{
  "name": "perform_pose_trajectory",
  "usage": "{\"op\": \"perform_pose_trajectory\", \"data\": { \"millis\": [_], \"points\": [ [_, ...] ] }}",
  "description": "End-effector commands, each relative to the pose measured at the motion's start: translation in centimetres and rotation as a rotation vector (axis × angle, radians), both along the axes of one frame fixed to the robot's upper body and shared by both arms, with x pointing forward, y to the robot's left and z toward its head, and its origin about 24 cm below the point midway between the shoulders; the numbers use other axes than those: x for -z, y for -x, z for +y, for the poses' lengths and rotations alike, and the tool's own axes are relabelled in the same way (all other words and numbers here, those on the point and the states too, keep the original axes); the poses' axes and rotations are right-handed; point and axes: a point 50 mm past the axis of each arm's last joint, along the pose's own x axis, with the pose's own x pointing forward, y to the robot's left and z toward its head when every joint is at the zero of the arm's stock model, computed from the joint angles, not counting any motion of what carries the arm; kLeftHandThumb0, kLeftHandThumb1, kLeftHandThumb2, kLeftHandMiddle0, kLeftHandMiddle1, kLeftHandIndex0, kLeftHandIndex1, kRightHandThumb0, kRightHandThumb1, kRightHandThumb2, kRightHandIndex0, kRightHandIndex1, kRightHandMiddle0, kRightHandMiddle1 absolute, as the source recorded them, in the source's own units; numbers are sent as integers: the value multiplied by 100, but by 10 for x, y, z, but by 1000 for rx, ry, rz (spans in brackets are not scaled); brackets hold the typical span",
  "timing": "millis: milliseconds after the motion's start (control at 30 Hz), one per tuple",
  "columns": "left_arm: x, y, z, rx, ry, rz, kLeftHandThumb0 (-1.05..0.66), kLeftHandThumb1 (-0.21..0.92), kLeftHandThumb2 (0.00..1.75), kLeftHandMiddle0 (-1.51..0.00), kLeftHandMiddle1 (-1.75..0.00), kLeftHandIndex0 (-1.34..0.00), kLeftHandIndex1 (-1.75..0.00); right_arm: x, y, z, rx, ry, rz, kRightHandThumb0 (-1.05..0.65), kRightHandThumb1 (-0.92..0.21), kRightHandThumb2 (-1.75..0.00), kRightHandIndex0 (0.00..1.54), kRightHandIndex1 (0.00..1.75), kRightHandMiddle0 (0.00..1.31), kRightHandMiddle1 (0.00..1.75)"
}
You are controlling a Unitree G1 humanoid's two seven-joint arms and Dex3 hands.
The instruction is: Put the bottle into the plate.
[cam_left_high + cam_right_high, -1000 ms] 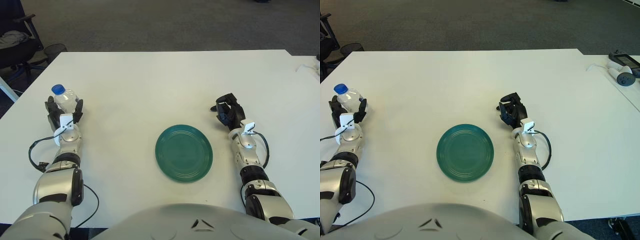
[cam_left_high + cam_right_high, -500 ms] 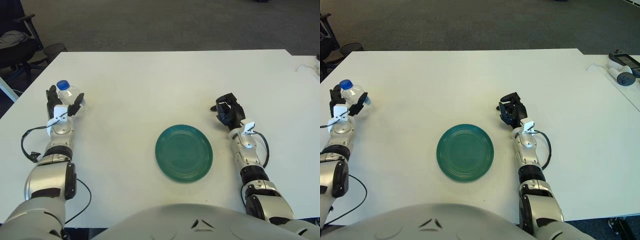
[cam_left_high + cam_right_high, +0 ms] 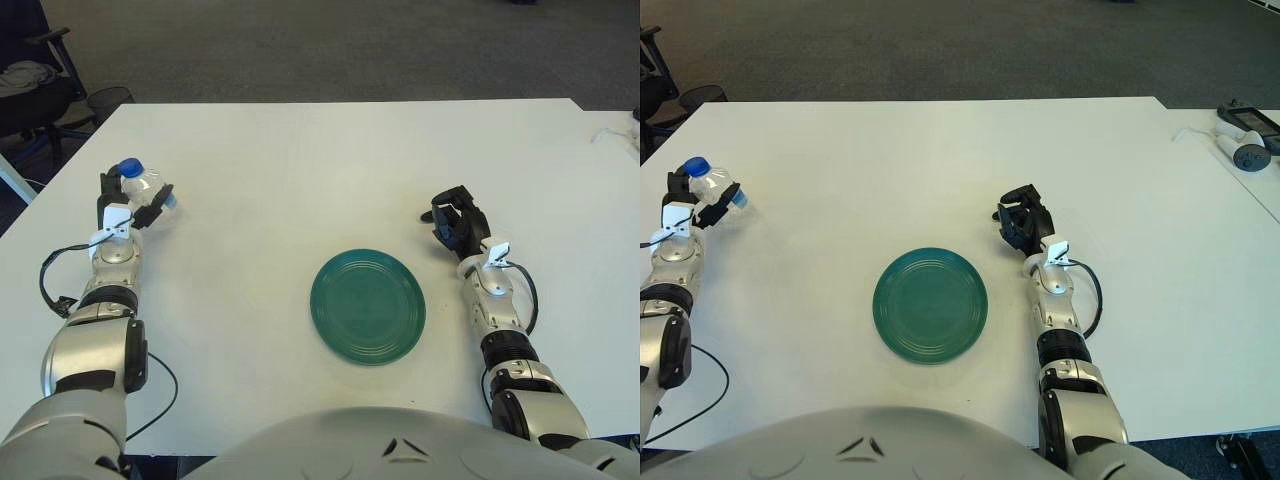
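Bottle (image 3: 143,187), clear with blue cap: we find it between our left hand's open fingers, not yet grasped, at the desk's (image 3: 300,160) far left edge. Plate (image 3: 368,306), green: bare, centre front, well apart from the bottle. Right hand (image 3: 458,222): idle, fingers curled on nothing, just right of the plate. Grasp, carry and placement remain.

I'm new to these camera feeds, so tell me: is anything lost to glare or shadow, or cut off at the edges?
Left eye view: even light, no glare on the table; the plate casts hardly any shadow; the left hand is open around the bottle, in full view. Right eye view: the right hand is clear beside the plate; the robot's chest crops the bottom edge.
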Motion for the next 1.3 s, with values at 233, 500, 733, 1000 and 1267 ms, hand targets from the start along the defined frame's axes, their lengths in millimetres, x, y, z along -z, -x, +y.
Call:
{"op": "perform_pose_trajectory", "data": {
  "millis": [233, 500, 733, 1000, 1267],
  "points": [
    [-8, -4, 5, -7, 4, -12, -98, 85, 10, 0, -74, 0, -47, 45, 35, -6, 27, -5, 237, -1, -84, -57, 31, 149, 21, 175],
    [-6, -4, 4, 3, -7, 10, -95, 84, 10, 0, -80, 0, -54, 46, 34, -6, 24, -7, 247, -1, -85, -57, 31, 150, 20, 175],
    [-4, -4, 1, 39, -47, 35, -92, 83, 10, -5, -87, 0, -74, 45, 35, -7, 28, -6, 233, -1, -86, -55, 30, 150, 20, 175],
    [-3, -3, -8, 93, -218, 38, -68, 46, 67, -57, -164, -34, -168, 45, 36, -7, 30, -3, 229, -1, -85, -56, 31, 149, 20, 175],
    [-2, -17, -43, 14, -126, -111, -21, 23, 123, -106, -174, -86, -174, 47, 36, -8, 33, -21, 249, -1, -85, -56, 30, 151, 19, 175]
  ]
}}
